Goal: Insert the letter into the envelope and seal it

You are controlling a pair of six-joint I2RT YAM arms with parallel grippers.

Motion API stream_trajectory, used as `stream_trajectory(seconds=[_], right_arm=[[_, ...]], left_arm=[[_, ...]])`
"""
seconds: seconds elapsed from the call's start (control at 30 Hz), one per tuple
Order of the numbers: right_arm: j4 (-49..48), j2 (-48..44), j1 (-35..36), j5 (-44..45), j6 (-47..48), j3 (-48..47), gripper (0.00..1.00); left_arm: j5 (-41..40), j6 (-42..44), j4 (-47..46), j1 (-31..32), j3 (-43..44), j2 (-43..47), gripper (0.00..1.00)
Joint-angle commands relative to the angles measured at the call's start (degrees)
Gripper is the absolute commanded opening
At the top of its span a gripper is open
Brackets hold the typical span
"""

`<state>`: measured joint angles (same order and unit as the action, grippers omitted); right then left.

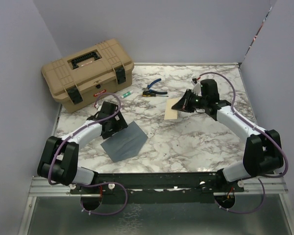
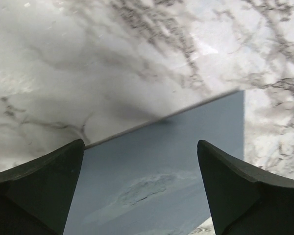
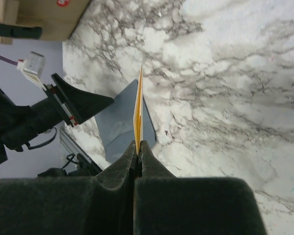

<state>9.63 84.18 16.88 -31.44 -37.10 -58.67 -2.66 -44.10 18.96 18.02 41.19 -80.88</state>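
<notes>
Left gripper [image 1: 113, 124] wide open, holding nothing, low over the far-left edge of the envelope [image 1: 126, 142], which lies flat on the marble table [image 1: 201, 142] near-left of centre; in the left wrist view the blue-grey sheet shows between the spread fingers [image 2: 44, 181]. Right gripper [image 1: 179, 105] fully shut on the letter [image 1: 172, 112], pinched by one edge, right of centre and farther back, well apart from the envelope, edge-on in the right wrist view. Toolbox [image 1: 88, 73] at far left, with pliers [image 1: 153, 88] and a small white tube [image 1: 127, 93] just right of it
</notes>
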Motion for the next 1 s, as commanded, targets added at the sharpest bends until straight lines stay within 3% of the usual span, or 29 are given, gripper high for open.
stream_trajectory(seconds=[0.0,0.17,0.37,0.67,0.83,0.97], right_arm=[[-2.3,-2.6,0.3,-3.5,-2.1,3.7,0.00],[-3.3,-3.6,0.3,-4.1,-2.9,5.6,0.00],[-1.3,-2.6,0.8,-5.6,-1.7,5.5,0.00],[-2.2,-1.1,2.3,-5.9,-5.8,8.7,0.00],[-3.8,-1.4,2.7,-7.4,-5.5,10.0,0.00],[-3.5,-1.2,2.8,-8.3,-3.2,10.2,0.00]], left_arm=[[-7.5,-2.0,13.7,0.2,-3.5,2.1,0.99],[-8.7,-1.9,15.1,0.3,-4.4,4.0,0.99],[4.1,2.4,13.6,0.5,-5.3,3.2,0.99],[11.3,-6.0,14.2,4.0,-6.0,2.4,0.96],[7.6,-6.8,13.5,6.8,-3.1,-0.4,0.95],[0.2,-6.9,11.6,7.1,-2.1,-4.2,0.95]])
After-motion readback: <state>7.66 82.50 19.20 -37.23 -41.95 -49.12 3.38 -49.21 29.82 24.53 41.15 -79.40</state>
